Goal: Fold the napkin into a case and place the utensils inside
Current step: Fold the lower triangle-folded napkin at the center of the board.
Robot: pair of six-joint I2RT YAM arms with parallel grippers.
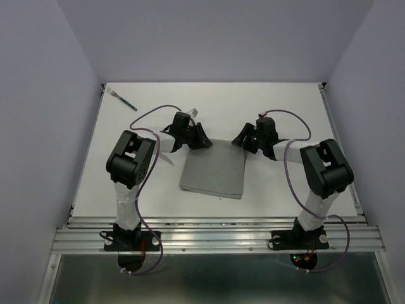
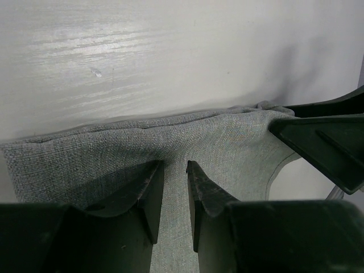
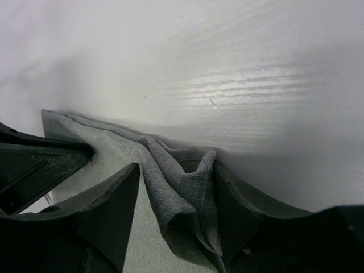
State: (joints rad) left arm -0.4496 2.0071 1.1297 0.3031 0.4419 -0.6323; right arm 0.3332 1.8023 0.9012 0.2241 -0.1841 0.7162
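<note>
Mid-table: napkin [image 1: 214, 170], plain mid-grey woven cloth, folded to a rough rectangle with its near edge slightly skewed. It lies flat except along its far edge.
Far edge of cloth: both grippers sit at it, one on the far-left corner and one on the far-right corner, their tips near each other.
Left gripper [image 2: 175, 165]: dark matte wedge-shaped fingers, low over the cloth with a narrow slit between them. Fine weave shows through the slit. I cannot tell whether any fold is nipped, because the tips hide the contact.
Right gripper [image 3: 176, 170]: curved black fingers closing on a bunched ridge of the napkin. The cloth puckers into a soft hollow roll between them.
Hem: straight and layered along the far edge, with a small crumple at the right corner.
Table [image 1: 285, 107]: white and slightly glossy, with faint wood-grain streaks.
Utensil [image 1: 124, 100]: slim, with a teal handle and a pale end. It lies at the table's far-left corner, well apart from the napkin.
</note>
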